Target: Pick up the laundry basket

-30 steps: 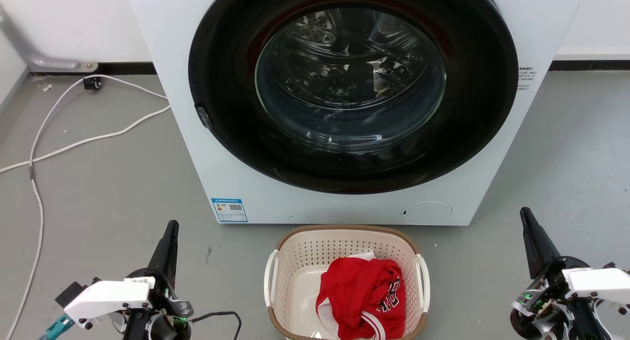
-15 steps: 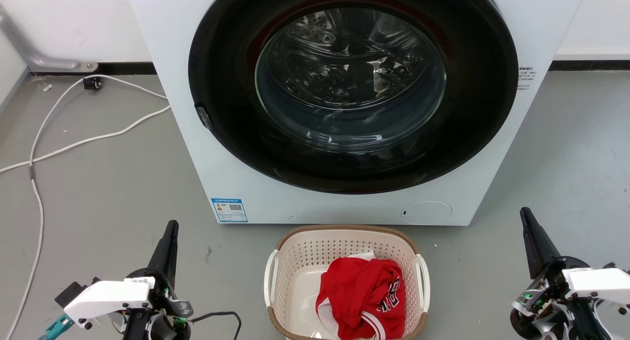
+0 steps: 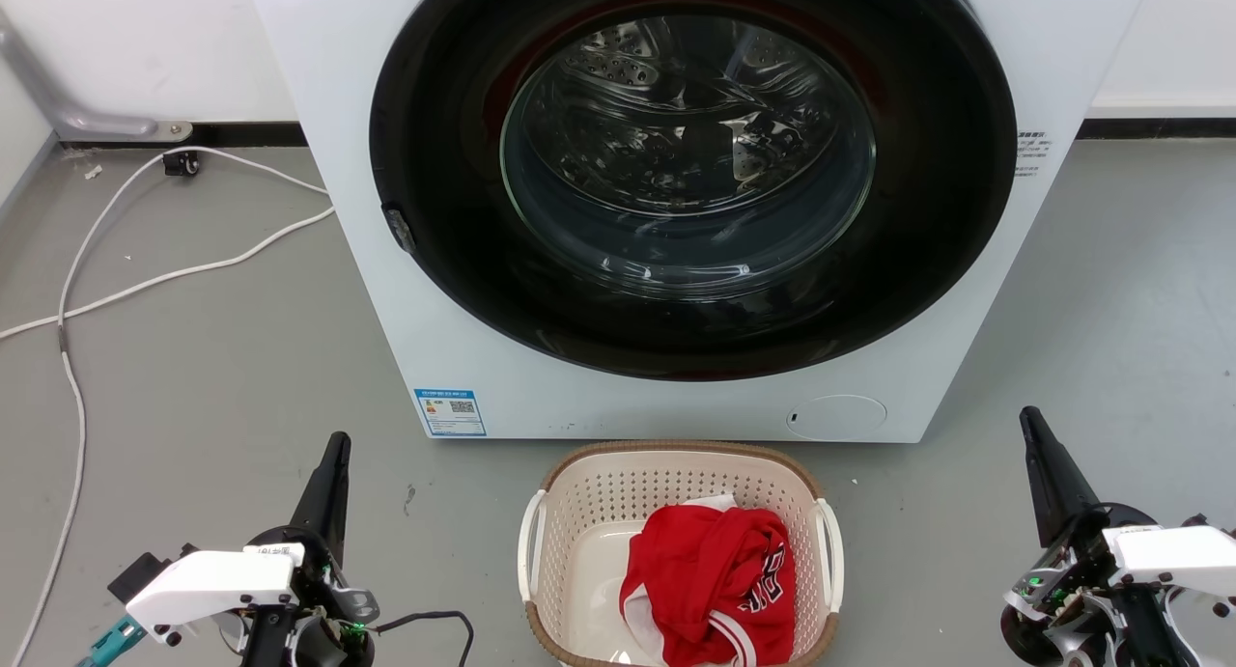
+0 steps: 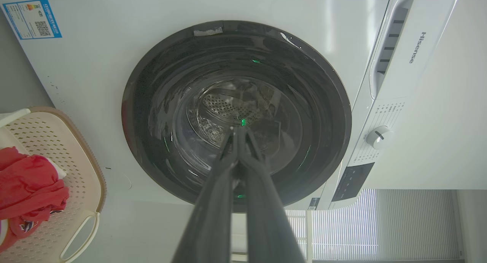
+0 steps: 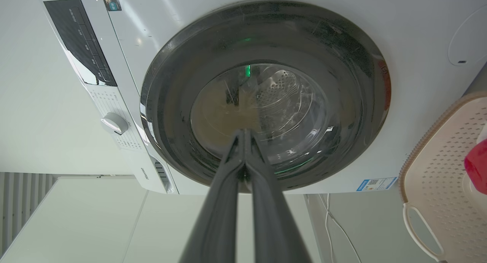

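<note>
Now | left claw (image 3: 335, 450) pressed together, empty | right claw (image 3: 1030, 426) likewise | laundry basket (image 3: 676, 482) untouched

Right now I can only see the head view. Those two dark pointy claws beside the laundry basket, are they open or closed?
Observer: The left wrist view shows the left gripper closed. Its long dark fingers meet at the tips with nothing between them.
Operator: And the other claw?
Observer: The right gripper is closed and empty too, seen in its own wrist view.
Operator: My picture cuts off the top of the washing machine. What's up there?
Observer: A round control dial sits on its upper panel, with the Hisense lettering further along that panel.
</note>
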You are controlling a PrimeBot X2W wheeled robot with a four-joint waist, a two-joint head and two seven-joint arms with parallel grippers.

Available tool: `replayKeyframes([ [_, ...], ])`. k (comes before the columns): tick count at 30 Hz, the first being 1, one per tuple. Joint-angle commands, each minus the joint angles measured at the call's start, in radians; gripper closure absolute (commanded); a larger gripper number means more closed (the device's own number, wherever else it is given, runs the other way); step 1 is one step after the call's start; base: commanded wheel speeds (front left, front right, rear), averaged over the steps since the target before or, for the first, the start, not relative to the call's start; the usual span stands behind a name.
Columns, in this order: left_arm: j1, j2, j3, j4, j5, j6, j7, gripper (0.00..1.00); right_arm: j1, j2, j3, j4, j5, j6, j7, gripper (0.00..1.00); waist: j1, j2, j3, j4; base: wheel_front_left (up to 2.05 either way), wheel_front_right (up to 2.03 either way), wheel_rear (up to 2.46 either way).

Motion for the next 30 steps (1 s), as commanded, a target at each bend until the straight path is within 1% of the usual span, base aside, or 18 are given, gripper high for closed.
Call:
replayKeyframes([
  [1,-0.01,-0.001,0.003,0.0,0.002,-0.003,0.001,1.0,-0.011,0.004,-0.002,0.001,-0.005,0.0,0.002,1.0,0.0,0.0,0.0,0.0,0.0,0.0,0.0],
  [14,-0.01,-0.001,0.004,0.0,0.004,-0.003,0.002,1.0,-0.011,0.005,-0.003,0.001,-0.006,0.0,0.003,1.0,0.0,0.0,0.0,0.0,0.0,0.0,0.0],
  [15,0.0,-0.001,0.001,0.0,0.0,0.0,0.001,0.0,0.0,0.001,-0.001,0.0,0.0,0.0,0.0,0.0,0.0,0.0,0.0,0.0,0.0,0.0,0.0],
  [17,0.011,-0.005,-0.008,0.01,-0.002,0.001,-0.006,0.0,0.014,0.002,0.003,0.011,-0.001,0.0,-0.006,0.0,0.0,0.0,0.0,0.0,0.0,0.0,0.0],
  [25,0.009,-0.005,-0.053,-0.03,0.005,0.001,-0.048,0.0,0.025,0.0,0.026,-0.01,-0.031,0.0,-0.047,0.0,0.0,0.0,0.0,-0.001,0.0,0.0,0.0],
  [28,0.008,-0.005,-0.066,-0.044,0.038,0.0,-0.063,0.0,0.026,-0.007,0.037,-0.019,-0.069,0.0,-0.062,0.0,0.0,0.0,-0.001,0.0,0.0,0.0,0.0],
  [30,0.006,-0.005,-0.072,-0.051,0.08,0.0,-0.072,0.0,0.027,-0.015,0.044,-0.025,-0.11,0.0,-0.072,0.0,0.0,0.0,-0.001,0.0,0.0,0.0,0.0],
])
